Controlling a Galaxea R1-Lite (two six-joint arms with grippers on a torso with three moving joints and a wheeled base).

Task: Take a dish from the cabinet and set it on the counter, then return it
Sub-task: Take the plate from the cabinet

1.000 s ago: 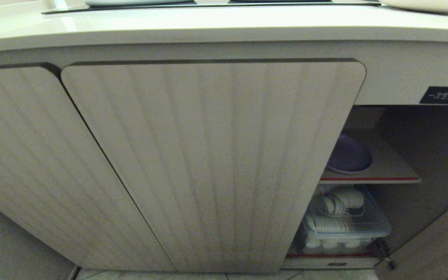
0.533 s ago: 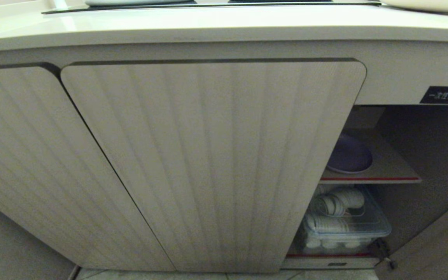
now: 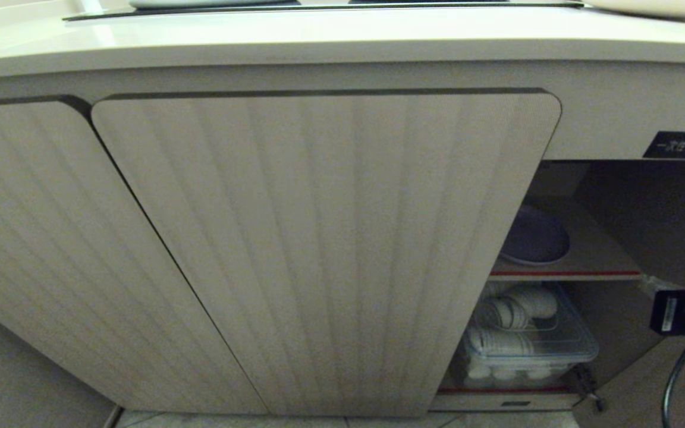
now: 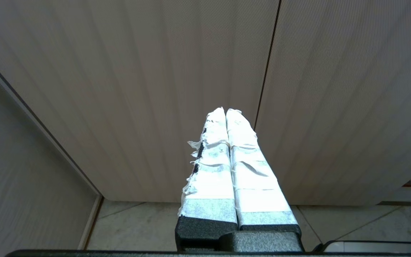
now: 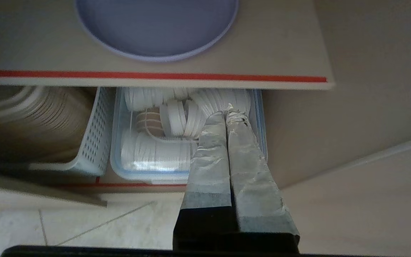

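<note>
While the dish (image 3: 534, 239) sits flat on the cabinet's inner shelf (image 3: 592, 261), behind the red-edged front lip and partly hidden by the ribbed door (image 3: 324, 249), nothing yet touches it. Judged from its matte look it is plastic: light, stiff, not fragile, but smooth and likely to slide if pushed; the low raised rim nearest the shelf edge looks the best place to pinch, one finger over and one under. Right tool (image 5: 228, 116) hangs before the open cabinet (image 3: 616, 119), below shelf level, taped fingers pressed together and pinching nothing; it must spread before any grasp. Left tool (image 4: 226, 114) is parked facing closed doors, fingers likewise pressed together. Under the shelf: clear lidded tub (image 5: 187, 171) with bluish rim, holding rows of stacked white cups or small bowls lying on their sides; beside it a white perforated basket (image 5: 89, 142), contents hard to tell. Bench (image 3: 342, 35) runs above; black label (image 3: 680, 144) on the fascia.
</note>
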